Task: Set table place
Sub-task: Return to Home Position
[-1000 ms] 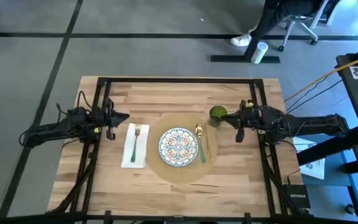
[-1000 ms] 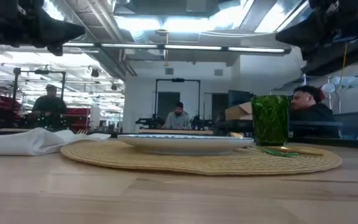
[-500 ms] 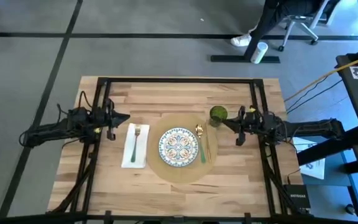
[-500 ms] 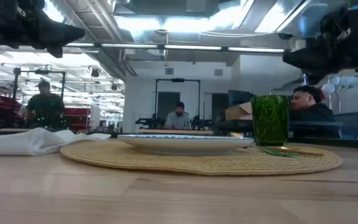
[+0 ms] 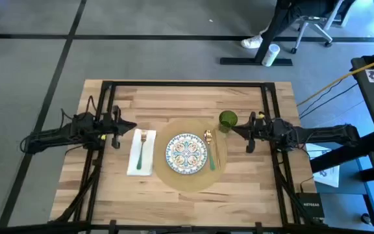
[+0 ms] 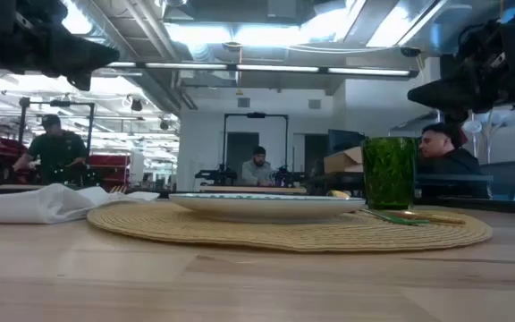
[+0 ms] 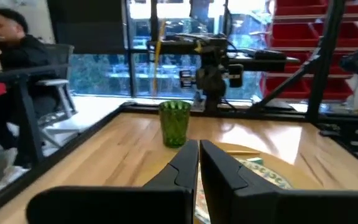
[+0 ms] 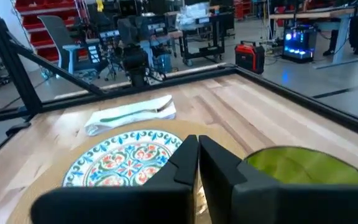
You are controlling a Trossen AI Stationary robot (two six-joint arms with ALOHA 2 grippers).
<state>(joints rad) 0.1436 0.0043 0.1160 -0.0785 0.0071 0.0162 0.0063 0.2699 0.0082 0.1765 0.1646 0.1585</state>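
Two arms: we see left gripper (image 5: 132, 125) & right gripper (image 5: 232, 129) both pressed closed, empty, placemat (image 5: 187, 184) btwn them; right's nearer, by green cup (image 5: 227, 119).

The round tan placemat (image 5: 188, 182) lies flat near the middle of the pale plank table (image 5: 174, 103).

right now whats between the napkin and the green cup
Between napkin and green cup lies the patterned plate on the tan placemat, shown in the high view.
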